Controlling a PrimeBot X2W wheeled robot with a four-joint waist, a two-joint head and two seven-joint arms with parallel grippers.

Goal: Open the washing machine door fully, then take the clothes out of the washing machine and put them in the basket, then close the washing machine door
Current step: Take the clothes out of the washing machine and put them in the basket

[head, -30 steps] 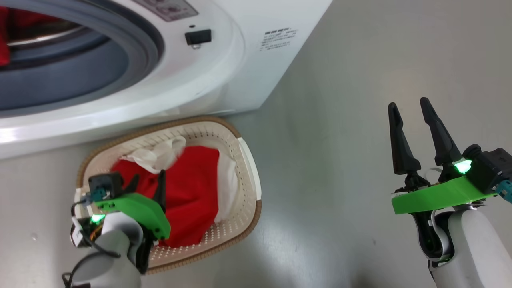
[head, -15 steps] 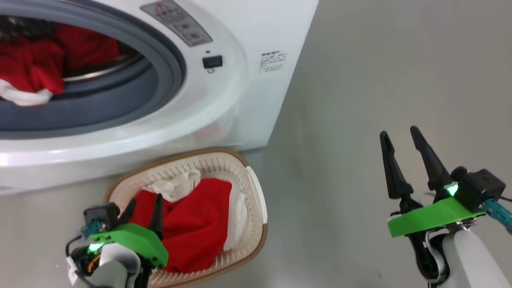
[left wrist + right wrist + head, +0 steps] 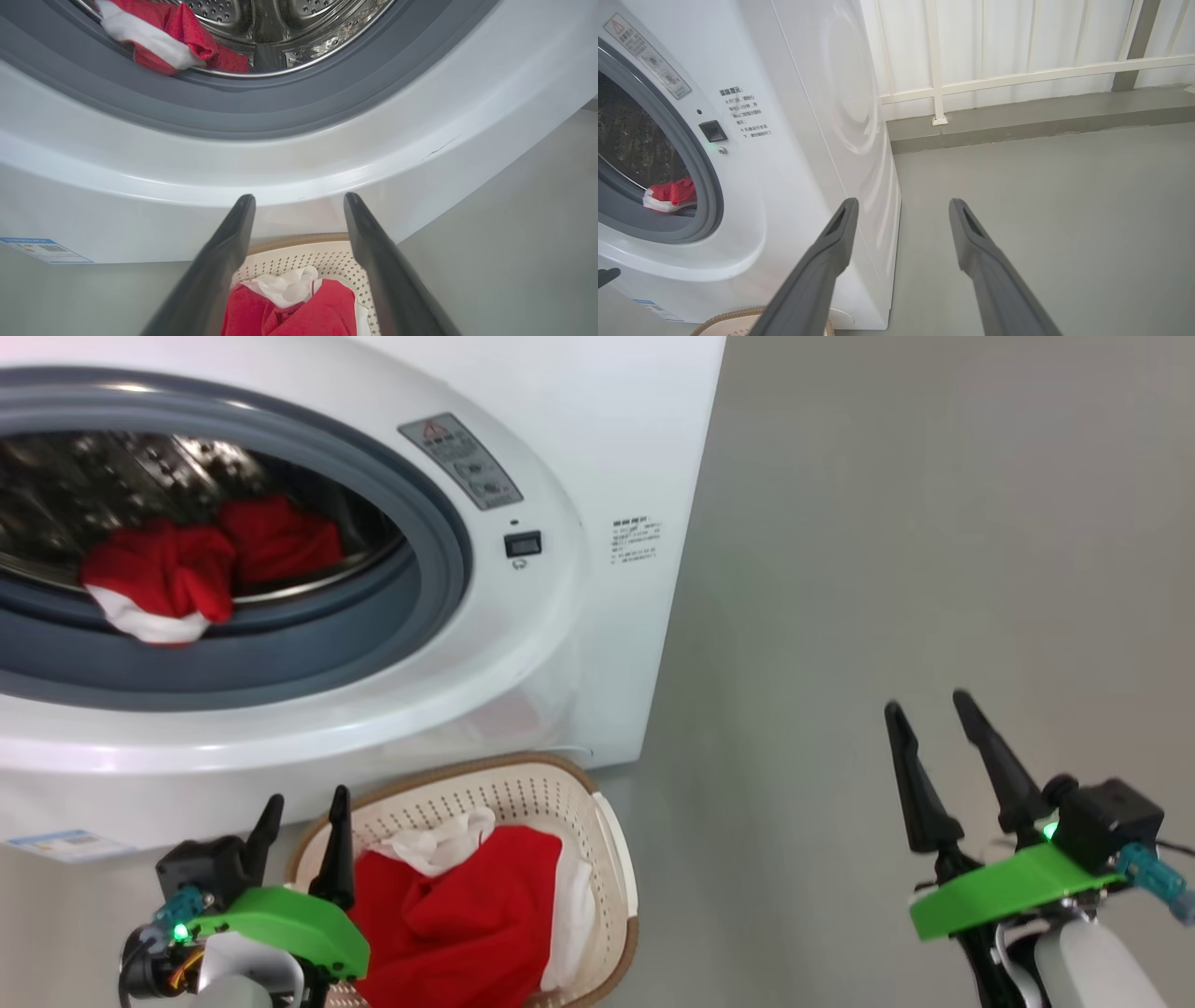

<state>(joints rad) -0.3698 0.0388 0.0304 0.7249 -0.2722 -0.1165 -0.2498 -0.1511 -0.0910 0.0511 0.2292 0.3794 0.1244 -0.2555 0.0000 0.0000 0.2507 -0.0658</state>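
Note:
The white washing machine (image 3: 597, 448) stands with its round mouth uncovered; its door is out of view. Red and white clothes (image 3: 168, 579) lie at the drum's front lip, also seen in the left wrist view as clothes (image 3: 159, 32) and in the right wrist view as clothes (image 3: 670, 195). On the floor in front stands the cream basket (image 3: 611, 859) holding more red and white clothes (image 3: 467, 915). My left gripper (image 3: 306, 810) is open and empty, above the basket's near-left rim, fingers pointing at the machine. My right gripper (image 3: 926, 711) is open and empty over bare floor to the right.
Grey floor (image 3: 887, 541) stretches to the right of the machine. A white railing (image 3: 1017, 74) and a low grey kerb run along the far side behind the machine. A blue sticker (image 3: 65, 845) sits low on the machine's front.
The head camera has tilted up, bringing the drum and its clothes into sight. My left gripper has risen out of the basket, leaving the red garment lying there.

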